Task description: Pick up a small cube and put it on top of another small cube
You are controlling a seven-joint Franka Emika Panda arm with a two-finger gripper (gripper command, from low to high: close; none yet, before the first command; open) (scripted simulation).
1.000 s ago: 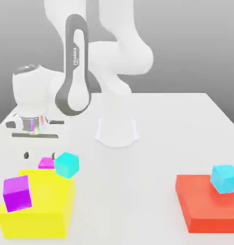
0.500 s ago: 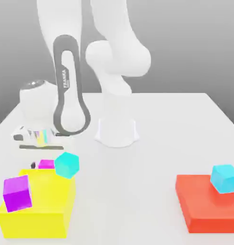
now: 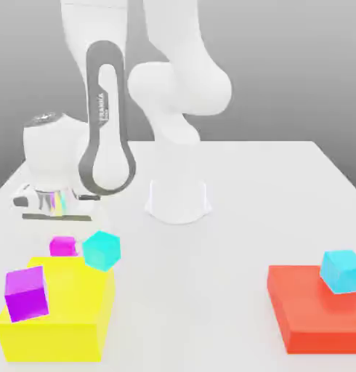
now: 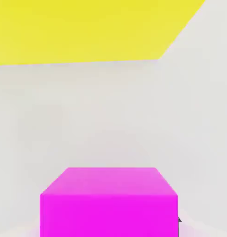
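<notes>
In exterior view, purple cube (image 3: 27, 293); hand view, magenta cube (image 4: 109, 215).

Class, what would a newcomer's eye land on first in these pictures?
Probably the bright yellow block at the exterior view's lower left, with a purple cube on it. Next, perhaps, the red block at the lower right, bearing a blue cube.

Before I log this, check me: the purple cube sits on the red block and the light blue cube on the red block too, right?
Not quite: the exterior view shows the purple cube on the yellow block; the rest holds.
</notes>
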